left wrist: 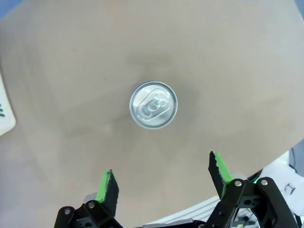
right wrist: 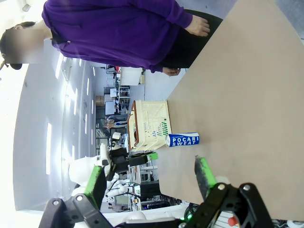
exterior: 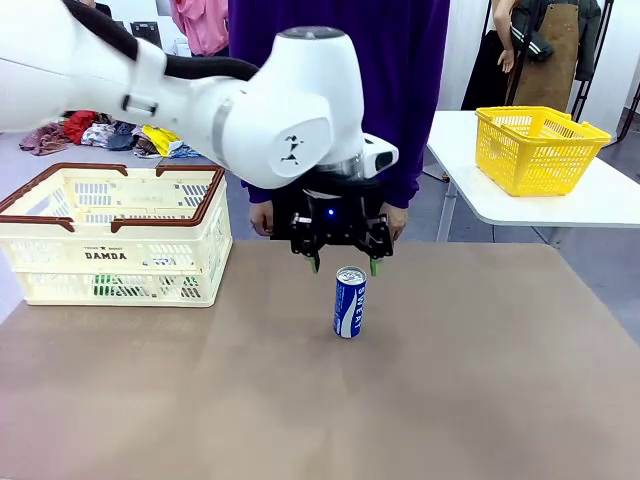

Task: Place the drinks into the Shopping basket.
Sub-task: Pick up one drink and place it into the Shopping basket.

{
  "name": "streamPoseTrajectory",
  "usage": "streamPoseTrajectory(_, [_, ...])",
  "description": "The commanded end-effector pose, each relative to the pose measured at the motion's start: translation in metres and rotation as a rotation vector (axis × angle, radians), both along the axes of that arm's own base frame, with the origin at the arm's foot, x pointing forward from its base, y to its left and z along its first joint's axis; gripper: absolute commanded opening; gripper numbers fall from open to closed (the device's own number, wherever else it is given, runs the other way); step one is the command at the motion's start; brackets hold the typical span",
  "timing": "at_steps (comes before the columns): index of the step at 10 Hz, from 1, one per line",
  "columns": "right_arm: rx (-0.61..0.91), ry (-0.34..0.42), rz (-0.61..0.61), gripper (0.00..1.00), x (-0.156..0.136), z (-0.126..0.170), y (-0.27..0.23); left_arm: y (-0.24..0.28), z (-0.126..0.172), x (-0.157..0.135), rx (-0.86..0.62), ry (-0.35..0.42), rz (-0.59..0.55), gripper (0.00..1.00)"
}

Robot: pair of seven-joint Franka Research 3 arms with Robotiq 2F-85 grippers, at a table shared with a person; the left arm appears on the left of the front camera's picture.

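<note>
Blue can [exterior: 349, 302] upright mid-table, directly below left gripper [exterior: 344, 264], jaws spread wide, nothing held. Long axis vertical. Basket [exterior: 62, 266] off to robot's left; right gripper [right wrist: 149, 179] spread, farther away.

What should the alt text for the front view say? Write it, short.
The left end effector hangs open just above an upright blue Pocari Sweat can on the brown table. A cream DAMDA shopping basket stands at left; a person in purple stands behind.
</note>
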State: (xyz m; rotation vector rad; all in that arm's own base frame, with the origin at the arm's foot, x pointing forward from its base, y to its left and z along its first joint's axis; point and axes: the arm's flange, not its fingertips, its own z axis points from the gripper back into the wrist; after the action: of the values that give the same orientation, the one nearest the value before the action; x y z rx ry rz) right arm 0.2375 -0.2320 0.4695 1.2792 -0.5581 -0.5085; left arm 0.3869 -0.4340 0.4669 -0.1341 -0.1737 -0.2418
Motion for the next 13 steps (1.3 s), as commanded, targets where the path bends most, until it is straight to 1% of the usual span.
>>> streamPoseTrajectory(1, [0.009,-0.026,-0.004,1.00,0.002,0.002,-0.001,-0.018,-0.006,0.015,0.043,0.033,0.011,1.00])
streamPoseTrajectory(2, [0.009,-0.026,-0.004,1.00,0.002,0.002,-0.001,-0.021,-0.016,0.020,0.046,0.053,0.006,1.00])
streamPoseTrajectory(3, [0.009,-0.026,-0.004,1.00,0.002,0.002,-0.001,-0.024,-0.024,0.022,0.055,0.069,0.024,1.00])
streamPoseTrajectory(5, [0.009,-0.026,-0.004,1.00,0.002,0.002,-0.001,-0.027,-0.035,0.023,0.084,0.063,0.057,1.00])
streamPoseTrajectory(7, [0.009,-0.026,-0.004,1.00,0.002,0.002,-0.001,-0.025,-0.038,0.025,0.081,0.041,0.057,1.00])
streamPoseTrajectory(9, [0.009,-0.026,-0.004,1.00,0.002,0.002,-0.001,-0.028,-0.049,0.031,0.090,0.029,0.061,1.00])
streamPoseTrajectory(10, [0.009,-0.026,-0.004,1.00,0.002,0.002,-0.001,-0.031,-0.058,0.035,0.103,0.002,0.072,1.00])
streamPoseTrajectory(12, [0.009,-0.026,-0.004,1.00,0.002,0.002,-0.001,-0.032,-0.065,0.037,0.098,-0.014,0.081,1.00])
streamPoseTrajectory(13, [0.009,-0.026,-0.004,1.00,0.002,0.002,-0.001,-0.033,-0.069,0.037,0.102,-0.046,0.082,1.00])
